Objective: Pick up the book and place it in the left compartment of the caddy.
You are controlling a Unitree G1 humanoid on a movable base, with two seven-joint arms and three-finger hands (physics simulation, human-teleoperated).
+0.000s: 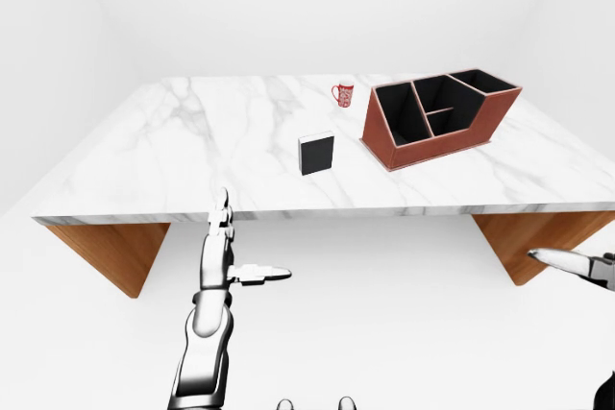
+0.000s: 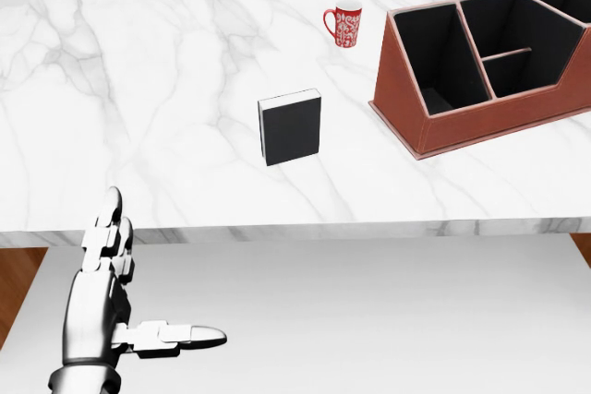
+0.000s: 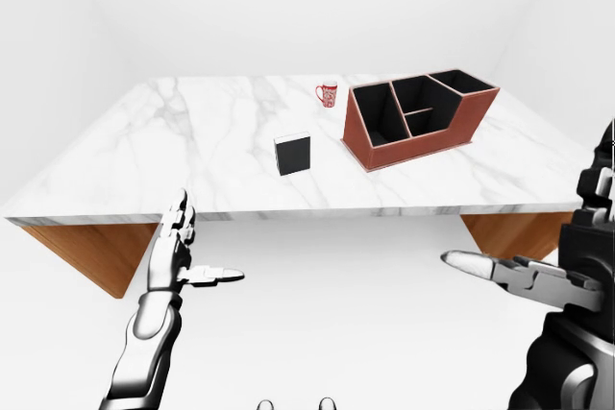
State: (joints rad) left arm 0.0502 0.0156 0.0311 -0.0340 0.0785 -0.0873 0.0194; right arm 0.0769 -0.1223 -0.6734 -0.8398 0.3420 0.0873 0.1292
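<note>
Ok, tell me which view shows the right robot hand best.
The right-eye view: the right robot hand shows open, thumb extended, at the picture's right edge. The left-eye view catches only the thumb and a bit of the hand at its right edge; the head view shows none of it.
</note>
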